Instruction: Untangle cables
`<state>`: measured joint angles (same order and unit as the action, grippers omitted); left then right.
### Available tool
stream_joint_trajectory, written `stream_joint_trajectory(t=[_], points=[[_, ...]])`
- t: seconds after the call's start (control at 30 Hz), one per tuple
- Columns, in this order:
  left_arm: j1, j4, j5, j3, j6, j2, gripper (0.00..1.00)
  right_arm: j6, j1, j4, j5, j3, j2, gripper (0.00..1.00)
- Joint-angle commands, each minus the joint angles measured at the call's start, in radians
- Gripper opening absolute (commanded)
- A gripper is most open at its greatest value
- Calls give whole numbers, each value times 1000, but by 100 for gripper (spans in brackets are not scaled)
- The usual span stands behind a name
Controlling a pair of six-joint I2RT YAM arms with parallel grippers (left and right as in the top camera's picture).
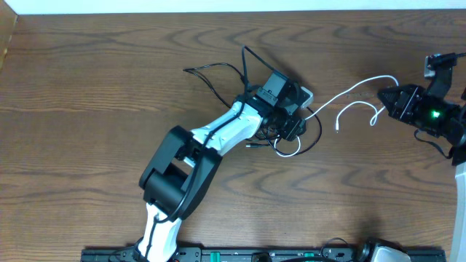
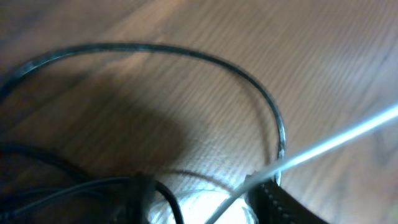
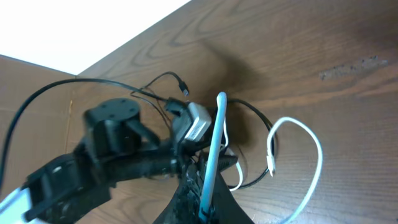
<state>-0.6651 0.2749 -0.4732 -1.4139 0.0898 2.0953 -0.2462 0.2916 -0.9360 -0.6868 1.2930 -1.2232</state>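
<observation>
Brown wooden table point(image 1: 87, 109) holds a thin white cord point(image 1: 364, 81) tangled with a thin black cord point(image 2: 155, 46) near the middle. My right gripper point(image 1: 389, 98), at three o'clock, pinches the white one. My left gripper point(image 1: 291, 127) sits over the tangled part; it is about half open. I think this is the pull-apart step. Next I should close my left gripper on white and let go with my right.

Brown wood-grain table point(image 1: 87, 109) is carrying everything here. A thin black cable point(image 2: 186, 53) lies in loose loops around the middle, and a thin white cable point(image 3: 318, 149) curls off to its right.
</observation>
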Motion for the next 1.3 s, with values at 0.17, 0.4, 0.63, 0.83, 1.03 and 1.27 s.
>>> stream_joint_trajectory(t=[0.17, 0.4, 0.63, 0.83, 1.03, 1.27], points=[[31, 47, 16, -27, 3, -47, 7, 39, 3, -19, 34, 16, 11, 1], [67, 79, 75, -36, -47, -309, 7, 38, 3, -14, 34, 16, 0, 1], [71, 99, 74, -36, -65, -503, 8, 38, 3, -16, 34, 16, -24, 1], [71, 82, 74, -36, -128, -581, 7, 39, 2, -21, 34, 16, -41, 1], [71, 52, 69, -37, -183, -642, 8, 58, 1, -34, 33, 16, -59, 12], [71, 106, 54, -37, -200, -644, 7, 150, -37, -48, 33, 16, -71, 66]])
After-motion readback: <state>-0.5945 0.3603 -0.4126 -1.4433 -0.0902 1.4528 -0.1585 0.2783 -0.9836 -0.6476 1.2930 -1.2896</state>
